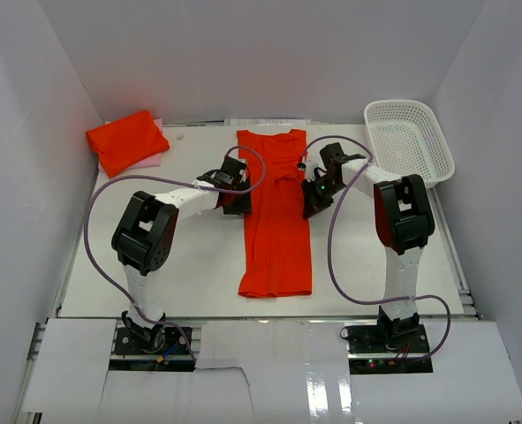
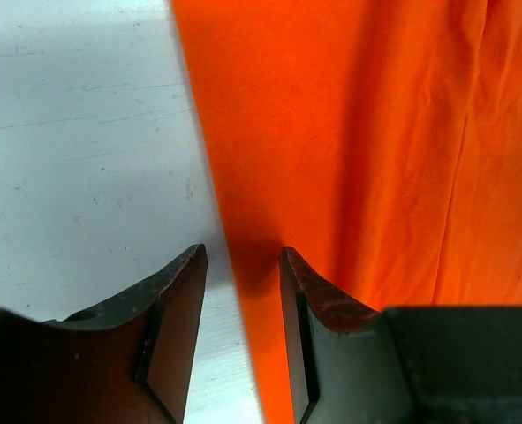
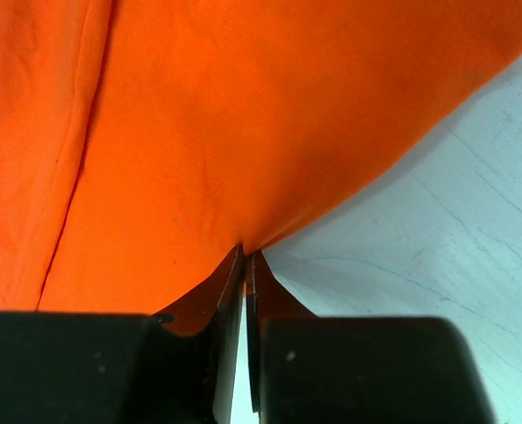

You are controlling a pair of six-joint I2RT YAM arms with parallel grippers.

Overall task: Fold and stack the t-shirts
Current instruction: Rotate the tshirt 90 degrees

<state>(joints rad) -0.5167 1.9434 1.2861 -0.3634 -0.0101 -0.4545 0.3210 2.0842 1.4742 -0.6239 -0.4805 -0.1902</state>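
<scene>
One orange-red t-shirt [image 1: 276, 212] lies lengthwise in the middle of the table as a long narrow strip, collar at the far end. A second t-shirt [image 1: 126, 140] sits folded at the back left. My left gripper [image 1: 238, 201] is at the strip's left edge. In the left wrist view its jaws [image 2: 243, 258] stand open, with the edge of the t-shirt [image 2: 366, 132] running between them. My right gripper [image 1: 312, 200] is at the strip's right edge. In the right wrist view it [image 3: 248, 256] is shut, pinching the hem of the t-shirt [image 3: 225, 124].
A white mesh basket [image 1: 408, 141] stands at the back right. A pink sheet [image 1: 155, 160] pokes out from under the folded shirt. White walls close in the table [image 1: 190, 265] on three sides. Purple cables loop off both arms.
</scene>
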